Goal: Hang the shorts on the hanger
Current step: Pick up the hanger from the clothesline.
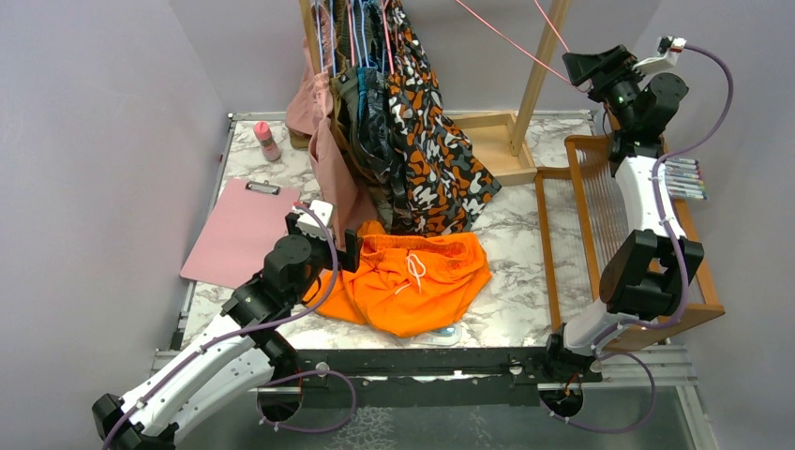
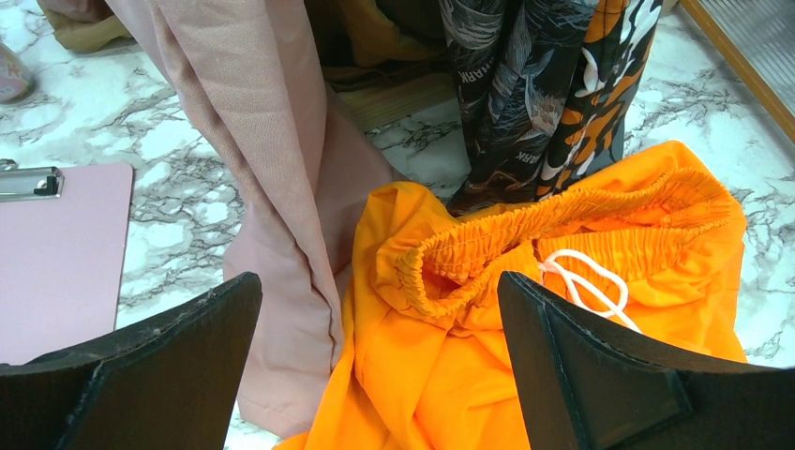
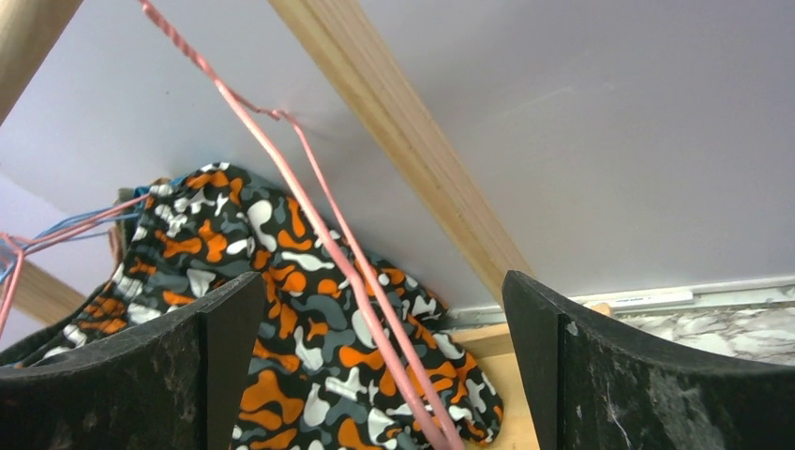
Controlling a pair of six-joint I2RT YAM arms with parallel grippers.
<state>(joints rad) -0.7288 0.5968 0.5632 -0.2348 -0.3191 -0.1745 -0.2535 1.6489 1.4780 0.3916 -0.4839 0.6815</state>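
The marble counter (image 1: 525, 281) fills the top view. At its 12 o'clock a wooden rack (image 1: 536, 80) carries hanging clothes: a dusty pink garment (image 1: 323, 155), a dark garment beside it, and an orange, black and white patterned garment (image 1: 436, 150) whose hem reaches the counter. At 3 o'clock a slatted wooden frame (image 1: 600, 234) lies along the edge.

The shorts (image 1: 412, 281) lie crumpled on the counter at about 6 o'clock, near the front edge, with the waistband toward 12 o'clock, the white drawstring (image 1: 412, 272) on top, and their far edge touching the hanging hems. A pink clipboard (image 1: 239, 230) lies flat at 9 o'clock.

The hanger (image 3: 328, 244) is up in the air at about 1 o'clock, well apart from the shorts. Its thin wires slant down between the fingers of the right pincer (image 3: 384, 281), which stands wide; the wire appears to touch neither finger. What it hangs from I cannot tell.

The left pincer (image 2: 380, 291) is also wide and holds nothing. It hovers well above the counter at the 9 o'clock end of the shorts, with the waistband corner and the pink garment's hem between its fingers.

A small pink bottle (image 1: 267, 141) stands at 10 o'clock, and a row of markers (image 1: 684, 178) lies at 2 o'clock.
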